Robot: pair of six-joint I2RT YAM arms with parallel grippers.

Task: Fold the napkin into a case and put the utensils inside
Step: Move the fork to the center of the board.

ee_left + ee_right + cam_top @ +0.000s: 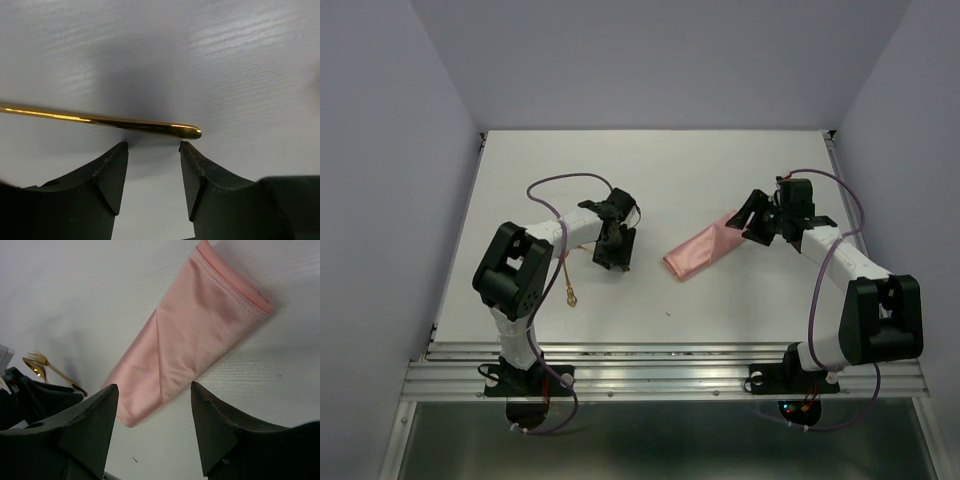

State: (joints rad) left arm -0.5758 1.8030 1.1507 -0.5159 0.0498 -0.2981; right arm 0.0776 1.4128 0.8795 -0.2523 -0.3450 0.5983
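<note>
I see the case (190,335), smooth salmon cloth folded into a tapered, layered strip, lying well below the parted, empty fingers of my right gripper (153,386), while the slim gold utensils (37,360) lie outside it, one handle (100,120) just beyond my open, empty left gripper (152,145).

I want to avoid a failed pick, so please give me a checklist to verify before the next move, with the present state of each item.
1. Case folded: ok, a narrow layered strip.
2. Left end effector open: ok.
3. Utensil handle inside its grasp: not ok, it lies just beyond the fingertips.
4. Right end effector open: ok, both jaws well above the case.
5. Case pocket open for insertion: cannot tell.
</note>
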